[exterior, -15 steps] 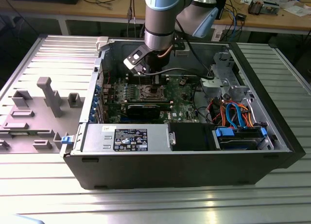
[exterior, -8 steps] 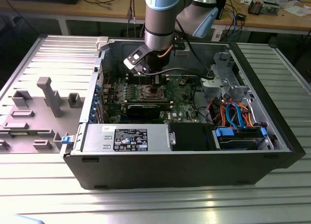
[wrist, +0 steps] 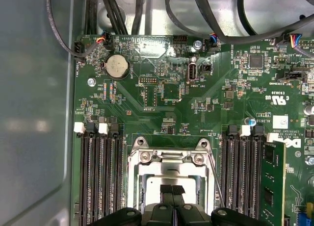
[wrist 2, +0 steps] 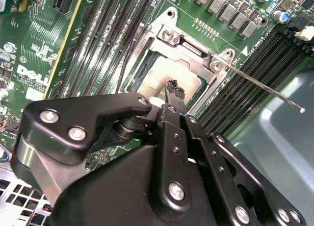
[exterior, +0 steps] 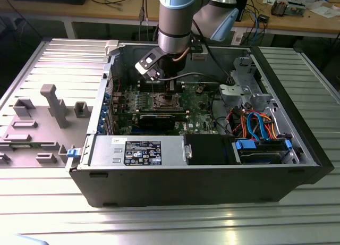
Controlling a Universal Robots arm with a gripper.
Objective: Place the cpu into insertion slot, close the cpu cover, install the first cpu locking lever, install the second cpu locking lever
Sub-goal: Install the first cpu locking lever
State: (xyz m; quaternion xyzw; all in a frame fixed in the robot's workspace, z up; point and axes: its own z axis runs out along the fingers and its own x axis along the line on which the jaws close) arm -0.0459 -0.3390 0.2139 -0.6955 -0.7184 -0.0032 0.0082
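The computer case (exterior: 212,181) lies open on a ribbed metal table (exterior: 53,202), and the arm reaches down into it over the green circuit board (wrist: 167,93). The insertion slot (exterior: 166,100) sits in the middle part of the board, between two banks of long black slots (wrist: 100,177), well apart from the grey drive cage (exterior: 247,77) at the case's far corner on the exterior view's right. In both wrist views the cpu cover (wrist: 169,158) (wrist 2: 189,49) lies down flat over the slot, and the cpu (wrist: 152,184) (wrist 2: 159,76) shows as a dull silvery plate through its square cut-out. The gripper (wrist: 172,189) (wrist 2: 174,88) (exterior: 169,93) hangs directly over the cpu with its two dark fingers pressed together and nothing visible between them; whether the tips touch the plate cannot be told. A thin metal locking lever (wrist 2: 260,86) (wrist: 216,182) starts at one corner of the cover and slants out across the neighbouring black slots, its free end away from the socket. A round coin battery (wrist: 117,66) sits near the board's edge where the cables plug in.
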